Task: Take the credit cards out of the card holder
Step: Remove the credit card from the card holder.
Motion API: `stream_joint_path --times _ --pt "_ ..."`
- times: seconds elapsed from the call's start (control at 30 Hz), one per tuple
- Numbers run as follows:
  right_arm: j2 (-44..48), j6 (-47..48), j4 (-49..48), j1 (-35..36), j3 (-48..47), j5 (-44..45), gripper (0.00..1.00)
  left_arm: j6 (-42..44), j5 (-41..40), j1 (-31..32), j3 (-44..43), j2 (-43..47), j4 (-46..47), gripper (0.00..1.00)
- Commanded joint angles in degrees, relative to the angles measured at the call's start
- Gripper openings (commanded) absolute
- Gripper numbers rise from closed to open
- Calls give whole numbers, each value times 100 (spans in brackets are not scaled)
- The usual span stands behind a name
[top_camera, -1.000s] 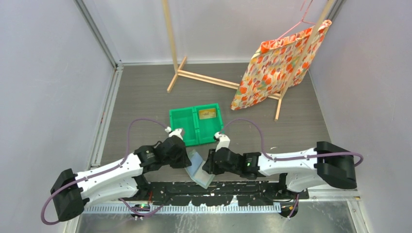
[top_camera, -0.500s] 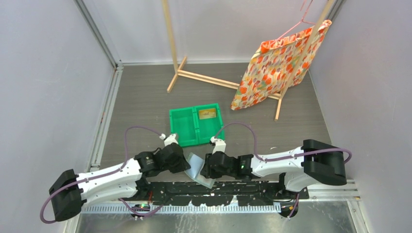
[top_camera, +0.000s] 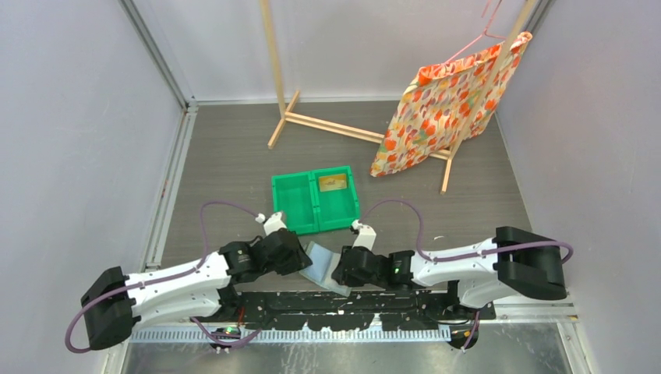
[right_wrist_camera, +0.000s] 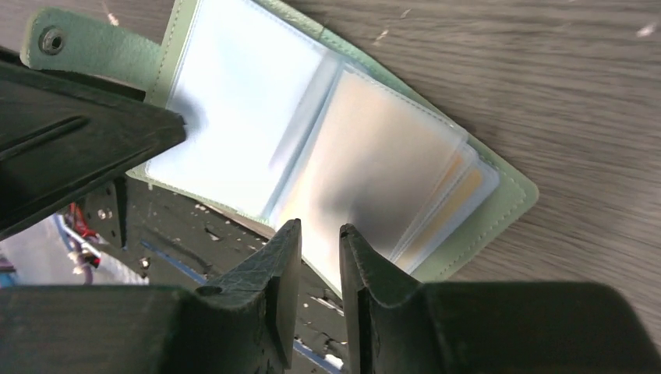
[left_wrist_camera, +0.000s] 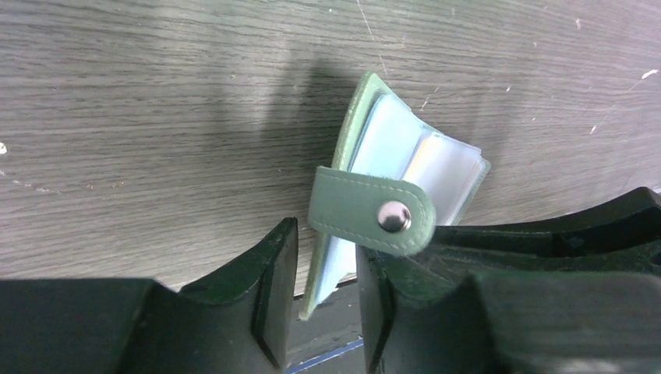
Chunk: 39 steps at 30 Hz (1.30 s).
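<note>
**Holder loose under R arm, L jaws slack: floppy item at table edge**

The card holder point(top_camera: 319, 263) sits just on the near side of the green bin point(top_camera: 292, 199), opened out betw. both grippers. The right gripper point(right_wrist_camera: 319, 234) is part open over its near edge. The left gripper point(left_wrist_camera: 326, 249) straddles the opposite cover edge w/ jaws parted and a sliver of slack, so it isn't gripping.

Handling, my read: light, soft cover that will flex and fold; the snap strap point(left_wrist_camera: 366, 210) flops loose. The clear sleeves point(right_wrist_camera: 234, 101) look slick and limp, so pinching one prob. drags the whole holder. The credit cards point(right_wrist_camera: 456, 183) are thin, stiff and smooth, w/ only tan edges peeking out. Take hold there, cover pinned by the other arm.

Room: the holder's near corner overhangs the dark rail point(top_camera: 312, 300) on the bin's near side, so it's a drop risk. The bin's right compartment holds one tan card point(top_camera: 333, 183). The wooden stand point(top_camera: 335, 127) and floral bag point(top_camera: 444, 109) are well beyond the bin, no obstruction.
</note>
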<state>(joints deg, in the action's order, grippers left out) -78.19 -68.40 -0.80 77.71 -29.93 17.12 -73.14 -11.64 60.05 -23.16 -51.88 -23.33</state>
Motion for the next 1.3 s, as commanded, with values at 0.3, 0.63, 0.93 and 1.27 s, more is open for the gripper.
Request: stream_joint_path --times 0.3,0.63,0.93,1.27 --pt "739 948 1950 -450 -44 1080 31 721 -859 14 -706 878 -1350 70" --pt "1682 1248 2438 -571 -184 1206 35 1845 -213 460 -1731 -1019 -647 63" --pt "1240 1355 1927 -573 -380 841 35 1145 368 549 -1137 -1145 1478 42" --pt "499 1416 2003 -636 -717 873 32 856 507 546 -739 -942 1927 35"
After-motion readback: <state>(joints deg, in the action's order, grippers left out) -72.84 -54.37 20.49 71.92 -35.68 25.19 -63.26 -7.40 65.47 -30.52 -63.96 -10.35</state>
